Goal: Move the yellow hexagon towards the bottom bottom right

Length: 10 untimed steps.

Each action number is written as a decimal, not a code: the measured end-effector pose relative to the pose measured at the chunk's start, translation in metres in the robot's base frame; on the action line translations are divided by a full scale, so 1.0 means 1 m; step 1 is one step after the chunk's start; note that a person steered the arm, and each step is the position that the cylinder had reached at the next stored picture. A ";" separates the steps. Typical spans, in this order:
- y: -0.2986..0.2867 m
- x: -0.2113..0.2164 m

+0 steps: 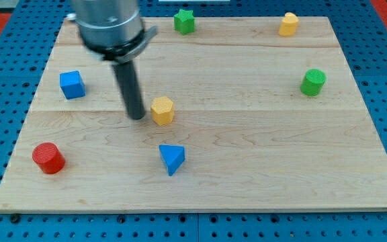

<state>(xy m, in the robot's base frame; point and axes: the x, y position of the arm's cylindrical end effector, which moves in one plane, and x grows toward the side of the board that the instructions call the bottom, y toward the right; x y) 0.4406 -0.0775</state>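
Note:
The yellow hexagon sits on the wooden board, left of the board's middle. My tip rests on the board just to the hexagon's left, a small gap apart from it. The dark rod rises from the tip toward the view's top left, into the grey arm body.
A blue triangle lies just below the hexagon. A blue cube and a red cylinder sit at the view's left. A green star and a yellow block sit at the top. A green cylinder is at the right.

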 end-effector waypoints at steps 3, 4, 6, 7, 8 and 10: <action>0.115 0.023; 0.078 0.001; 0.192 0.056; 0.221 0.060; 0.205 0.091; 0.186 0.125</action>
<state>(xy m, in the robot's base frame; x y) 0.5660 0.1088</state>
